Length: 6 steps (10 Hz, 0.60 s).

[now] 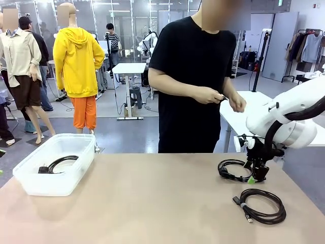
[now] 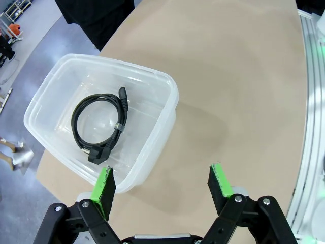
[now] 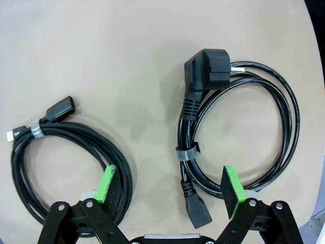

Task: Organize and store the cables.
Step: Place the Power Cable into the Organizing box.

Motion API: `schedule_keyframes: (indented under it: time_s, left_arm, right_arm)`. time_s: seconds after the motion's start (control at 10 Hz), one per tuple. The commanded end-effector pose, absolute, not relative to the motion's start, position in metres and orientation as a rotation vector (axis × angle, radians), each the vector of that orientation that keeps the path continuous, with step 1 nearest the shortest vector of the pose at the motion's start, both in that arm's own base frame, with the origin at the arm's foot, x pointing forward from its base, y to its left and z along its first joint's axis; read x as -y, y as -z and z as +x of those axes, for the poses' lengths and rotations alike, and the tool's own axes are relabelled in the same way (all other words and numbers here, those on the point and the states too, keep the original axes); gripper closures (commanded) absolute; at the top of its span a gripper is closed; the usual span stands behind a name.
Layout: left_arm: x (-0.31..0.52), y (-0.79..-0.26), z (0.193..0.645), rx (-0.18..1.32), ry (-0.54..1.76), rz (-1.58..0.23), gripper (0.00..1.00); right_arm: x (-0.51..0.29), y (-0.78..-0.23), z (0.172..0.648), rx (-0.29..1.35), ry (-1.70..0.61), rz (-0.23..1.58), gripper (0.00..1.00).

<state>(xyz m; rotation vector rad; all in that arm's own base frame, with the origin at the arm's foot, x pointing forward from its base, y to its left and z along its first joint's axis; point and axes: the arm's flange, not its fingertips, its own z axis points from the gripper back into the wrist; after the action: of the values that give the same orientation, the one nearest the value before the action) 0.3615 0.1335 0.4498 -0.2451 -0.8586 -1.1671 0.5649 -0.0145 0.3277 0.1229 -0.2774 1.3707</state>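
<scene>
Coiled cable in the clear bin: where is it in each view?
Front: cable at left, inside the bin.
Left wrist: upper left, in the same bin.
Right wrist: a power-plug coil and a thinner coil, on the table.
Shared landmark: the bin, front and left wrist.

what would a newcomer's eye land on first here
The right arm's jaws hang open, low over a coiled black power cable on the right of the table, with a second coil beside it. At the left, a clear tub holds one coil already. Across the table a person in black fiddles with something small in both hands.
</scene>
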Motion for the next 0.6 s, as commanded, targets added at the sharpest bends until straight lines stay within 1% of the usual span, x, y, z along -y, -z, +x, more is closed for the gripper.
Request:
schedule_keyframes:
  time_s: [0.0,0.4,0.5]
  left_arm:
    - [-0.132,-0.451,0.36,0.856,1.154,-0.243,0.07]
    - [-0.132,-0.451,0.36,0.856,1.154,-0.243,0.07]
    - [-0.132,-0.451,0.36,0.856,1.154,-0.243,0.07]
  right_arm:
    - [0.008,-0.322,0.581,0.254,-1.341,0.093,0.0]
    - [-0.005,-0.305,0.595,0.17,-1.359,0.067,0.0]
    - [-0.007,-0.302,0.598,0.148,-1.366,0.057,0.3]
